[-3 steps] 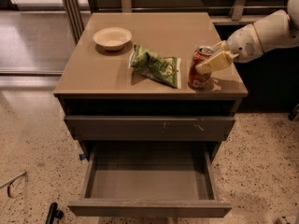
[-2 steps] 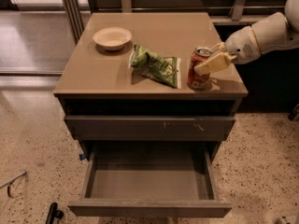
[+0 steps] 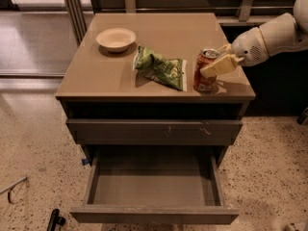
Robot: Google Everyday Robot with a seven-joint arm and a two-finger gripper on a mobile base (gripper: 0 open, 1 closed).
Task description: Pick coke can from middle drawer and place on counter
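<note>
The red coke can [image 3: 204, 83] stands upright on the tan counter [image 3: 96, 73], near its front right corner. My gripper [image 3: 212, 61] reaches in from the right on a white arm and is opening around the coke can, one pale finger [image 3: 219, 65] across its front and the other behind its top. The middle drawer [image 3: 154, 214] is pulled out below, and its grey floor is bare.
A green snack bag [image 3: 160, 67] lies just left of the can. A pale round bowl [image 3: 116, 38] sits at the counter's back left. The upper drawer front [image 3: 154, 131], with pale scratch marks, is closed. Speckled floor surrounds the cabinet, with a dark cabinet at the right.
</note>
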